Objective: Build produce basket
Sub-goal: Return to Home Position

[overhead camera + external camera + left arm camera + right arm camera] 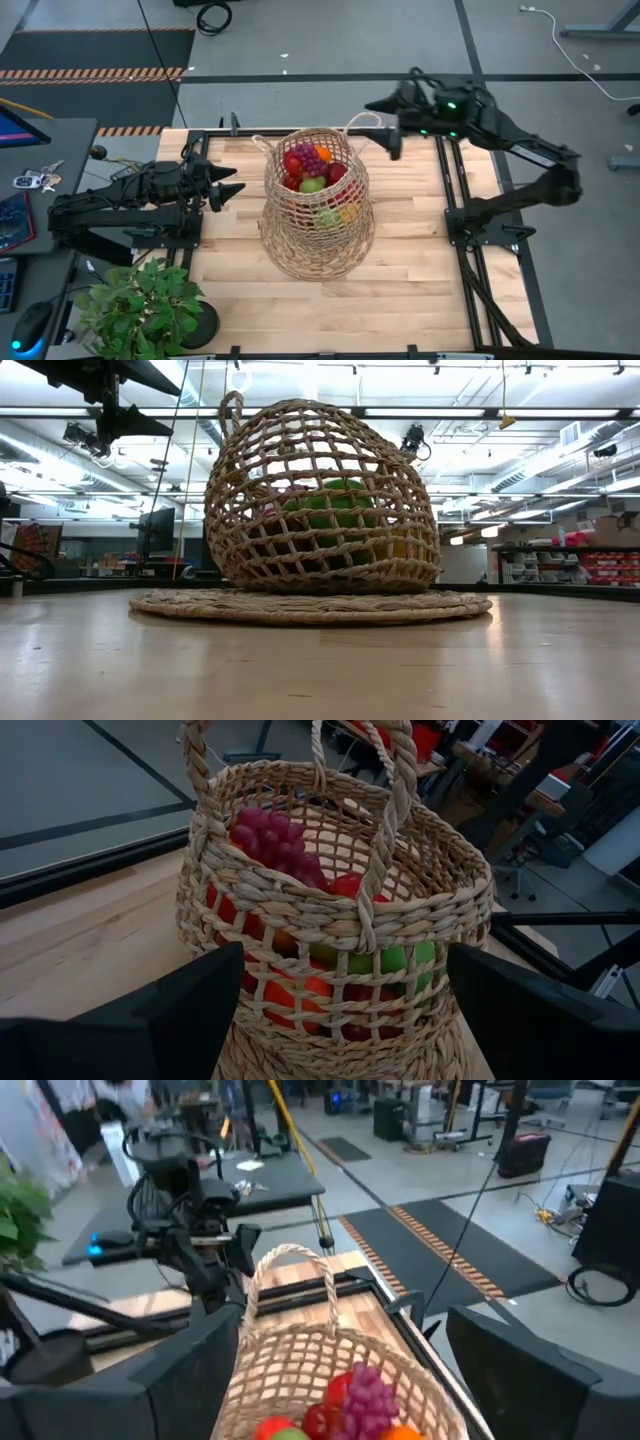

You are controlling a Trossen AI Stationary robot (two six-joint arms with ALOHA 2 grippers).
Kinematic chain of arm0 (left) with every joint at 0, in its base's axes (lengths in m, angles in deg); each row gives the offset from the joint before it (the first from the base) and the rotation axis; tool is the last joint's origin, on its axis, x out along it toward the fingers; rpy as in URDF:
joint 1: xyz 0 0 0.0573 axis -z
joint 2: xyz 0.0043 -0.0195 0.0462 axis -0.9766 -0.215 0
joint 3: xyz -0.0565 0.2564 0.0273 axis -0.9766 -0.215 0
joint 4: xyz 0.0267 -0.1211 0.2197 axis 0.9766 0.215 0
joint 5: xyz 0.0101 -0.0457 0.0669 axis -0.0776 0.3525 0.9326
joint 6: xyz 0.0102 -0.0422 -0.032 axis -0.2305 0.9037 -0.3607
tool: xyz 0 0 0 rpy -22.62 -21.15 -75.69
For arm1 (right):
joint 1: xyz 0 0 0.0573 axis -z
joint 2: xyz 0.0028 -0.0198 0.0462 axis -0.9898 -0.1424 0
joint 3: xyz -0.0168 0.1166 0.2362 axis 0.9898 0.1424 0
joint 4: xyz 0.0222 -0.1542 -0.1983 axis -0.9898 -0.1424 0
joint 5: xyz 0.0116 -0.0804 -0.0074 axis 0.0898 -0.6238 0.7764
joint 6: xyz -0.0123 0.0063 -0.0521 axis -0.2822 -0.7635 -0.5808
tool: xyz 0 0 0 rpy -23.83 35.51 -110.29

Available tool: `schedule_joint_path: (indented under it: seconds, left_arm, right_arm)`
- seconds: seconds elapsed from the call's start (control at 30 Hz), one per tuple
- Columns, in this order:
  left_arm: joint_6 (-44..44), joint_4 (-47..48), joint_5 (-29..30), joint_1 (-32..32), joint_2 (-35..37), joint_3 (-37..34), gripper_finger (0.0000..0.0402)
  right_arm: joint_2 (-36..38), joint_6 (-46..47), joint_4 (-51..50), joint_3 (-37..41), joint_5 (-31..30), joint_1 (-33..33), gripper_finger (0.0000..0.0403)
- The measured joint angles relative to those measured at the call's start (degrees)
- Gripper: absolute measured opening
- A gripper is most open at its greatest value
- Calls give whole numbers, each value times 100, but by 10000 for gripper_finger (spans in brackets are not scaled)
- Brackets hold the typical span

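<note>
Bright, even room light — ceiling strips [520, 410] overhead, soft sheen on the table [320, 660], faint shadows

Basket [318, 215]: tan open-weave wicker, bell-shaped, two loop handles, upright at centre of surface [410, 270]. Produce [325, 180] heaped inside: purple grapes [308, 154] topmost, red apple [293, 163] and green apple [312, 185] beneath.

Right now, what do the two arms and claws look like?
Both arms are matte black with chunky jointed links. The right arm shows green lights near its wrist. The left claw and right claw each have two dark tapered fingers.
</note>
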State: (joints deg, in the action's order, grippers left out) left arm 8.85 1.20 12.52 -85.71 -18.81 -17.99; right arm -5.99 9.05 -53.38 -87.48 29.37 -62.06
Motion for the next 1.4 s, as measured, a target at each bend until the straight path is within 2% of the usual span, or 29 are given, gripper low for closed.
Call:
schedule_joint_path:
  seconds: [0.1,0.4,0.57,0.7,1.17,1.3,1.4]
  left_arm:
    - [0,1,0,0,0,0,357]
    - [0,2,0,-2,2,0,357]
    - [0,0,1,-1,1,0,357]
    - [0,1,2,-1,2,0,357]
    - [0,2,2,-2,2,0,357]
    - [0,2,2,0,0,0,357]
    - [0,4,0,0,0,0,357]
  right_arm:
    - [677,346,302,694,-78,-6,354]
    - [2627,1723,2379,3134,-99,-89,348]
    - [3516,2393,3097,4421,-293,-96,348]
    - [4256,2699,3153,5164,-541,-94,348]
    - [6503,3907,3212,6947,-515,-92,348]
    - [6948,4203,3229,7413,-506,-92,348]
    - [6891,4475,3380,7706,-376,-92,348]
